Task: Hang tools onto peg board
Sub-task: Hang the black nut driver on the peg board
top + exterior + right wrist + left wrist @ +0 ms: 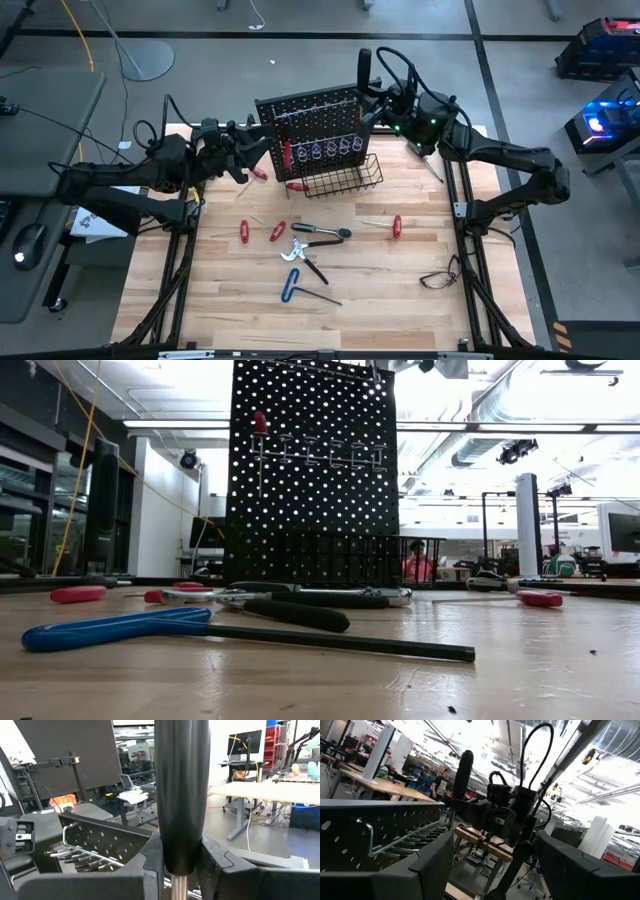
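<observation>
Overhead, saw peg board upright at the table's far edge, wire basket at its foot. Right gripper above the board's right top corner, clenched on black-handled screwdriver, handle up. Left gripper beside the board's left edge, fingers spread, empty. Left scattered in front: red-handled screwdrivers, pliers, blue hex key.

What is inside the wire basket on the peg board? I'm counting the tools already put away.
The wire basket on the peg board looks empty from above; its rear corner beneath the metal rings is covered.
</observation>
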`<action>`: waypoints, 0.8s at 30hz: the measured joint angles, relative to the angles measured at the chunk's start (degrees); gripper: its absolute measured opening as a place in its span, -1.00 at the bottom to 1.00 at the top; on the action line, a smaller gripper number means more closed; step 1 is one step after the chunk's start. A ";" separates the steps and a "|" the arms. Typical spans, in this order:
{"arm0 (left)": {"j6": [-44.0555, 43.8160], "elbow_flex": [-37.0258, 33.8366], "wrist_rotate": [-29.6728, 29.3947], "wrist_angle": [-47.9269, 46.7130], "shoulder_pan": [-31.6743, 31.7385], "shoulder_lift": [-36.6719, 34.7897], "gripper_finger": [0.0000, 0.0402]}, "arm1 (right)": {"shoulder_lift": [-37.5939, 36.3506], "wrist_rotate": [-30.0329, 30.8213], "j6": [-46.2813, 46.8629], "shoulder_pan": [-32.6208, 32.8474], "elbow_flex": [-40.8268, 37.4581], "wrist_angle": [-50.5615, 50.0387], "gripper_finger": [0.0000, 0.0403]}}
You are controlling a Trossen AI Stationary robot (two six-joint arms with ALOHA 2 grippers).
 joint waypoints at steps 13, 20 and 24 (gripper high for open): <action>0.50 0.00 0.02 -0.52 -0.02 0.00 0.28 | 0.45 1.74 -3.28 -0.37 -0.09 -0.43 -0.72; 1.43 0.00 0.17 -0.67 -0.02 0.02 0.28 | 0.60 2.66 -3.29 -0.42 -0.20 -0.81 -0.26; 1.43 0.00 0.47 -0.67 -0.12 0.02 0.28 | 0.59 4.71 -3.30 -0.42 -0.20 -0.86 -0.09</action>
